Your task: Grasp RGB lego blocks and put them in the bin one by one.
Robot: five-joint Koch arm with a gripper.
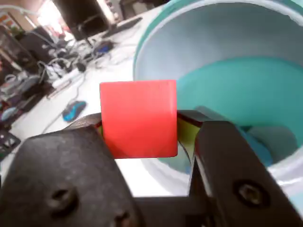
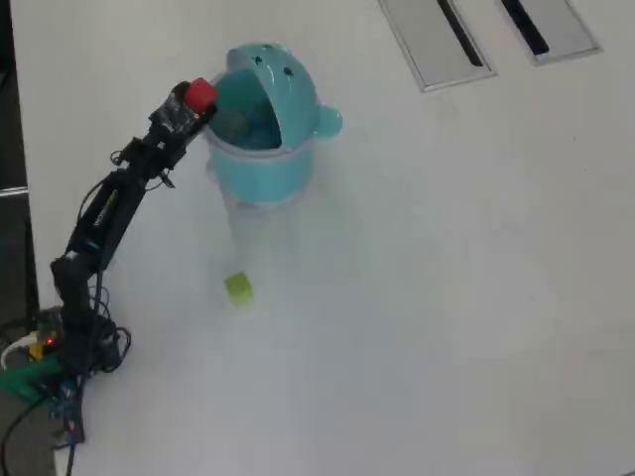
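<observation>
Gripper (image 1: 139, 137) fills the bottom of the wrist view, black jaws closed down on the red cube (image 1: 138, 118), one jaw on each side, cube face square to the camera at frame centre. Right behind it, upper right of the frame, is the bin (image 1: 156, 38): mouth open, pale inner wall, teal surface further inside; a blue patch shows low inside at right, can't tell what it is. Cube sits at the bin's near rim, partly overlapping the opening. Overhead view: gripper (image 2: 198, 102) and red cube (image 2: 201, 93) at the left edge of the bin (image 2: 263, 174), upper left of frame, arm running down to its base at lower left. Something bluish sits inside the bin opening, too blurred to call. Yellow-green cube (image 2: 238, 288) lies on the white table (image 2: 446, 297) below the bin, well apart from the gripper. Two grey slotted panels (image 2: 427, 40) at the top right edge.
</observation>
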